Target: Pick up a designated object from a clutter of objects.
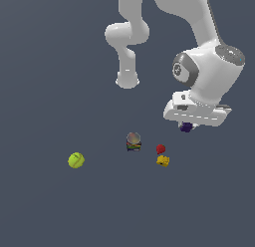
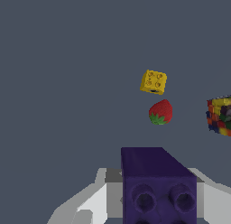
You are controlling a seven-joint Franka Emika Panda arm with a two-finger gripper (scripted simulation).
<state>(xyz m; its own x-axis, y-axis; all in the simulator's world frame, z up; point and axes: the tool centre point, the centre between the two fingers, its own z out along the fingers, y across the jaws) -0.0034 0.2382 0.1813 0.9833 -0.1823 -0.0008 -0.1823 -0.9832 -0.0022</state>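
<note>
The gripper hangs from the glossy white arm over a flat, matte slate-grey floor, and its pale fingers are closed against the sides of the dark purple block, which sits between them just under the hand, clear of the other pieces. In the wrist view that block fills the near field: a boxy, hard-edged brick with smooth flat faces and two round hollow sockets on the face turned to the camera (a toy building brick, by its shape). Beyond it lie the yellow block, a small cube with rounded studs on top and crisp corners, and just beside it the red piece, a rounded, dimpled strawberry form with a green leafy cap. At the frame edge sits the multicoloured piece, a cube surface tiled in small yellow, red and dark squares. In the exterior view the red piece and yellow block nearly touch, the multicoloured piece with its greyish top stands near them toward the exterior view's left, and the yellow-green ball, round with a faint seam, lies well apart farther to that side.
</note>
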